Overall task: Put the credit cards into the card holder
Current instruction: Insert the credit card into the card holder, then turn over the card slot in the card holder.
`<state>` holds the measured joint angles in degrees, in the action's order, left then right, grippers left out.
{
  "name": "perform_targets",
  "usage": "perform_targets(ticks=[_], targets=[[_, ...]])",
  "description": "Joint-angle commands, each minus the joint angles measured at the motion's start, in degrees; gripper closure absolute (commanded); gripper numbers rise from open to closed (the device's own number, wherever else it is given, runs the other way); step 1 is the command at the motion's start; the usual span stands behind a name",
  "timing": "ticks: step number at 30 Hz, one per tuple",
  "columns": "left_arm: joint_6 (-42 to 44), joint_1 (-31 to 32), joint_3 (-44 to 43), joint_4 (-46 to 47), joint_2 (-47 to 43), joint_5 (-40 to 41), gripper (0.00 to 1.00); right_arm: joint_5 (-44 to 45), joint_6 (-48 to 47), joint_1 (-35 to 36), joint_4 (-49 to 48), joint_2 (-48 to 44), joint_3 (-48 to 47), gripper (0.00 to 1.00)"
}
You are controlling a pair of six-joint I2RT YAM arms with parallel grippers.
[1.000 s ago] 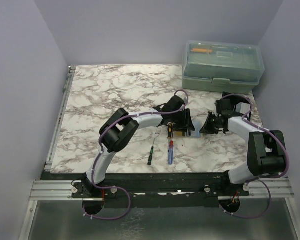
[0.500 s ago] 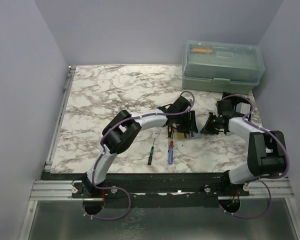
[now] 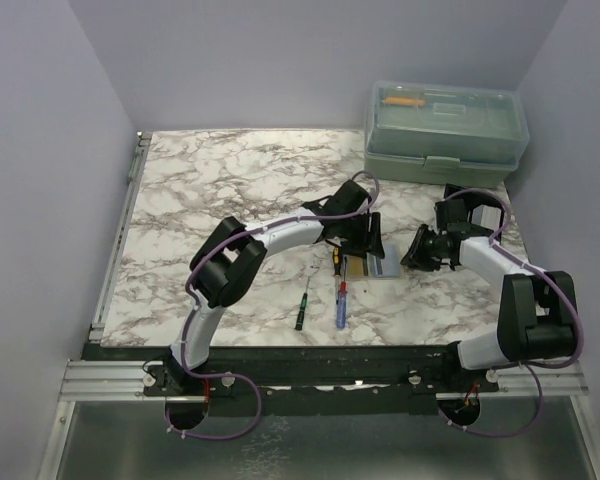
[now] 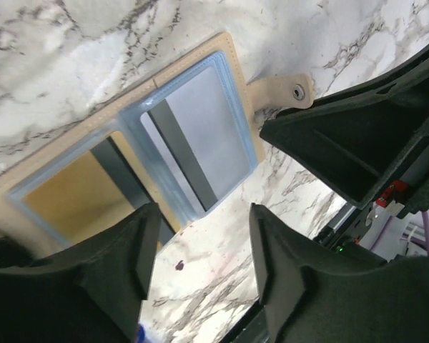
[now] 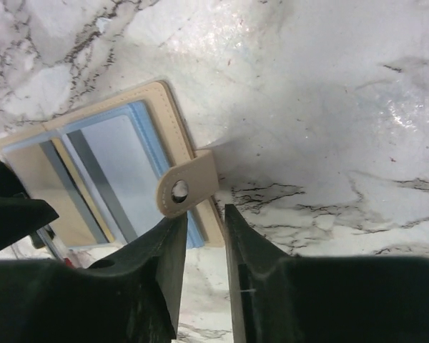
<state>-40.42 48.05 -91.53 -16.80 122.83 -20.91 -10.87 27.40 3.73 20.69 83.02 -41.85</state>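
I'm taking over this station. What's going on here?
A tan card holder lies open on the marble table with credit cards tucked inside. The left gripper hovers open above it. The right gripper, jaws slightly apart, sits at the holder's snap tab without pinching it.

Backed the left gripper (image 3: 370, 246) up and left from frame centre, spreading it wider. Uncovered more of the card holder (image 3: 383, 265). Eased the right gripper (image 3: 418, 255) from closed to slightly parted.

No text, labels or numbers can be read
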Motion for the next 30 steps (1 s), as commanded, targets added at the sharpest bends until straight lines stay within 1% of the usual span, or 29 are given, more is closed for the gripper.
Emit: perform_targets(ticks=[1,3,5,7,8,15,19,26,30], targets=[[0.7,-0.5,1.0,-1.7,-2.6,-3.1,0.48,-1.2,-1.1,-0.1,0.2,-2.7,0.2,0.65],[0.3,-0.6,0.5,-0.9,-1.4,-4.9,0.63,-3.2,-1.1,-0.1,-1.0,-3.6,0.8,0.60],[-0.4,-0.6,0.1,0.9,0.0,-6.4,0.76,-5.5,-1.0,-0.4,-2.1,-3.5,1.0,0.58],[-0.7,-0.7,-0.2,1.8,1.5,-6.7,0.84,-7.9,-0.9,-0.8,-3.3,-2.9,1.4,0.58],[-0.9,-0.7,-0.3,2.2,2.0,-6.9,0.86,-9.0,-0.9,-1.0,-4.0,-2.5,1.6,0.59],[-1.1,-1.4,0.5,3.7,4.5,-6.5,0.94,-14.6,-1.0,-1.7,-7.5,-0.2,2.4,0.61],[-1.3,-2.0,1.5,4.6,5.6,-6.1,0.94,-15.9,-1.5,-1.8,-8.3,1.1,2.7,0.61],[-1.5,-2.5,3.3,5.5,6.2,-5.7,0.94,-14.0,-3.0,-1.8,-7.3,1.4,2.4,0.58],[-1.9,-2.6,3.5,5.9,6.7,-6.1,0.95,-15.4,-2.9,-1.7,-7.5,1.2,2.6,0.58]])
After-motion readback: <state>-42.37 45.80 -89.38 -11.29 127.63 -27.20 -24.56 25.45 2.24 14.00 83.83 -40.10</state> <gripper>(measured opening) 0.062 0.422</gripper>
